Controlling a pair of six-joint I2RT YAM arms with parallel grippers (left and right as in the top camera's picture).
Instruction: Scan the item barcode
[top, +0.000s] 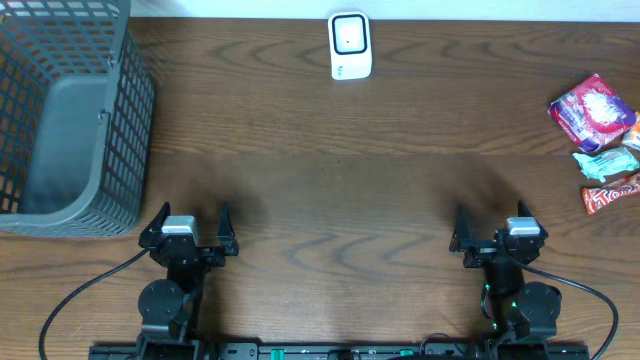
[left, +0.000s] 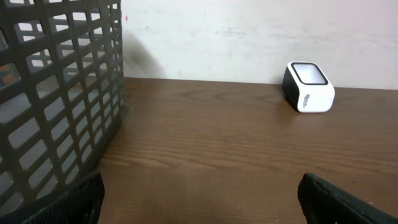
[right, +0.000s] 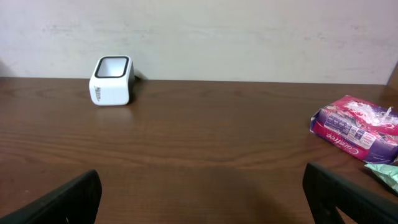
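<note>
Well, we see pink snack pack (top: 592, 112) at far right of bench (top: 330, 200), beside blue pack (top: 603, 160) and red bar (top: 612, 195), well apart from white scanner (top: 350, 45). We think pack light, soft, crinkly, slippery. Best pinch flat edge, keep barcode bare. Near us, left tool (top: 192, 220) and right tool (top: 490, 228) spread wide, holding nothing, touching nothing.

I get soft, even light from above across the table (top: 330, 150), moderately bright, with only faint smudgy shadows ahead of both arms (top: 165, 300). In my wrist views the dark fingers (left: 68, 202) at the bottom corners are blurred
</note>
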